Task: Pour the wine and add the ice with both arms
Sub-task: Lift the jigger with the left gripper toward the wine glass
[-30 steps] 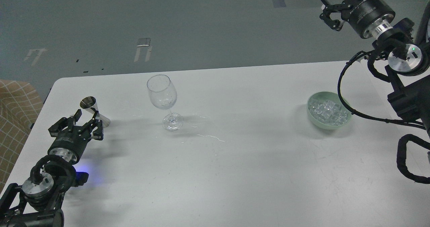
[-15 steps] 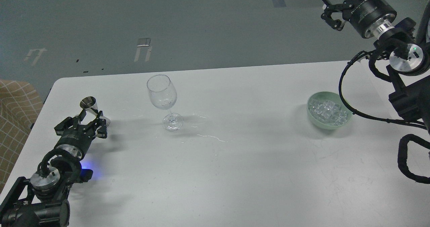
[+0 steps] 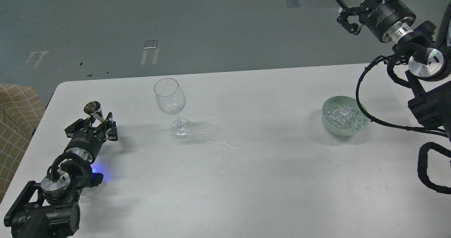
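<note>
A white table point(image 3: 246, 181) fills most of the head view, with grey floor point(image 3: 211, 23) beyond its far edge. Near the middle of the table, toward ten o'clock, a clear wine glass point(image 3: 171, 102) stands upright on its foot; its bowl looks empty apart from a few glints low inside. At nine o'clock from the glass, near the left edge of the table, stands a small metal measuring cup point(image 3: 93, 110), shaped like a cone with its open mouth up. The left gripper point(image 3: 92, 129) sits just at the six o'clock side of that cup, its black fingers spread to either side of the cup's lower part, which they hide; whether they touch it cannot be told. Thin wet streaks point(image 3: 220, 143) lie on the table at four o'clock from the glass's foot. Well apart, at three o'clock from the glass, a pale green bowl point(image 3: 329, 127) holds the ice point(image 3: 343, 116), a heap of small clear cubes. The right gripper point(image 3: 348, 17) hangs high at twelve o'clock above the bowl, over the floor beyond the table, with its fingers apart and nothing between them. A black cable point(image 3: 363, 107) from the right arm loops across the bowl's right rim.
</note>
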